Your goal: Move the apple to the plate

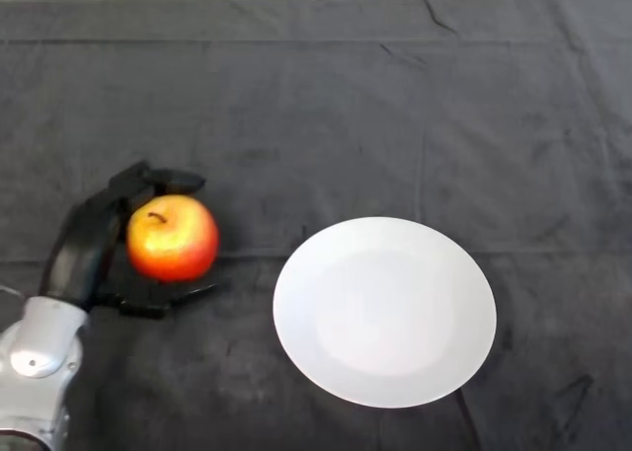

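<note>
Apple (173,238) gripped in left hand (91,246), fingers curled round it, left of white plate (385,311) on dark-clothed bench (395,106).

No writing, label, brand, number or sign can be read anywhere in the head view. The apple (173,238), the plate (384,311), the cloth (395,106) and the hand (94,244) all show plain surfaces with nothing printed on them.
</note>
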`<state>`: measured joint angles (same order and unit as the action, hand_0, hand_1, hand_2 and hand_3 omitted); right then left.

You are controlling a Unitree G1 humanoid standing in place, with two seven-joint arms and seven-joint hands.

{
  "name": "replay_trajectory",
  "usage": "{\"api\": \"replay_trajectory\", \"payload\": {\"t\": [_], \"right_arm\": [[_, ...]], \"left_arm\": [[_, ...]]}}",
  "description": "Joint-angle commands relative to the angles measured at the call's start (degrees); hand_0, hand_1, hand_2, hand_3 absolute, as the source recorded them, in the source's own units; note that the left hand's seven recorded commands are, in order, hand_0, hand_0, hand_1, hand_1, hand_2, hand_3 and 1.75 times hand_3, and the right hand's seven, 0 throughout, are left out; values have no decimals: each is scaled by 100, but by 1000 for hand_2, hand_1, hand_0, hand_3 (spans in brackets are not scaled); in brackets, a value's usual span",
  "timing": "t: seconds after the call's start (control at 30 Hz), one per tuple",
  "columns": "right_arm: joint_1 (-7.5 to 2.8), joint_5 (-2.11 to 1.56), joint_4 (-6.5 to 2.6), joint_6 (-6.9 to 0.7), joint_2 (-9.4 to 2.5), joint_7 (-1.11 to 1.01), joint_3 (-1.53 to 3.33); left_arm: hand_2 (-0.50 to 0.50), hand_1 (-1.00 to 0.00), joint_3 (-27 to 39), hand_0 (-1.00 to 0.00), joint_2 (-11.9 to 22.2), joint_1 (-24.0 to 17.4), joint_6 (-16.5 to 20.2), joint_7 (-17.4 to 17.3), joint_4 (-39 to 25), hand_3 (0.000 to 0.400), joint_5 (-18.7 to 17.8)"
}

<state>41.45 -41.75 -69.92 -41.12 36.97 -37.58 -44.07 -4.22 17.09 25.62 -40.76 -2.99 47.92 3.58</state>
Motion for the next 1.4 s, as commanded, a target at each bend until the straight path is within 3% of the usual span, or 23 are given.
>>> {"api": "replay_trajectory", "payload": {"t": [0.03,0.73,1.4], "right_arm": [[37,-105,79,27,89,8,-86],[27,-109,104,28,79,20,-85],[26,-114,108,25,79,24,-86]], "left_arm": [[0,-1000,-158,-1000,-19,-233,-129,128,-229,400,93],[0,-1000,-1498,-1000,-82,-293,1,674,-844,400,9],[0,-1000,-2368,-1000,-49,-141,16,909,-652,400,-100]]}}
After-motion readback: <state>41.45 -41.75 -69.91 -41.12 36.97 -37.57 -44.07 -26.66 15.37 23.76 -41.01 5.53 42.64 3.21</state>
